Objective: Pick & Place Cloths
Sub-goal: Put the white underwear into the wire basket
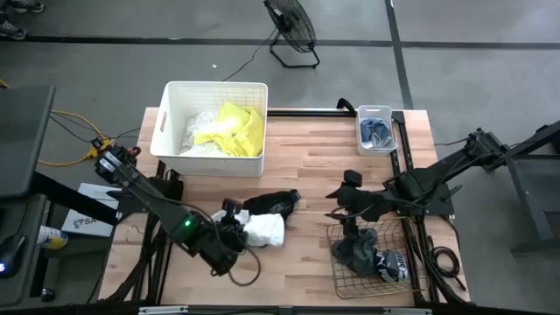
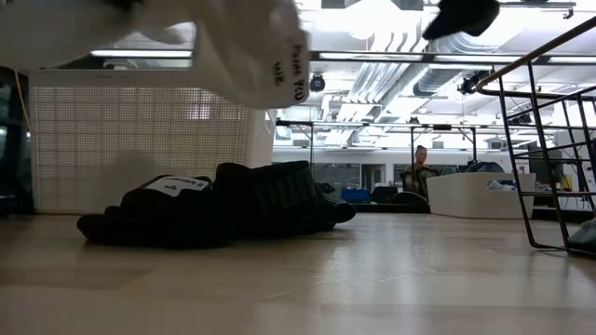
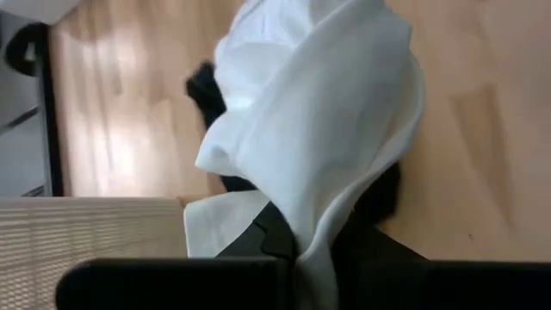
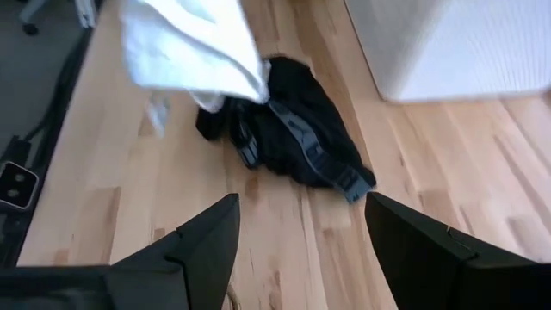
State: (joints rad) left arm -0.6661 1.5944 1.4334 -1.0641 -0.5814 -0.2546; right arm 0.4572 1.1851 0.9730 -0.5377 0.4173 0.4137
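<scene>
Overhead, the left gripper clamps a white cloth lifted above the table, beside a black cloth. Its wrist view shows loose folds that could slip free or snag. Right gripper hangs spread apart, empty, near the basket.

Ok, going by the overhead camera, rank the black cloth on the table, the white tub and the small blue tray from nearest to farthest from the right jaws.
1. The black cloth, lying mid-table, toward the left arm from the right jaws.
2. The small blue tray, at the table's far edge.
3. The white tub, at the far left corner.
</scene>
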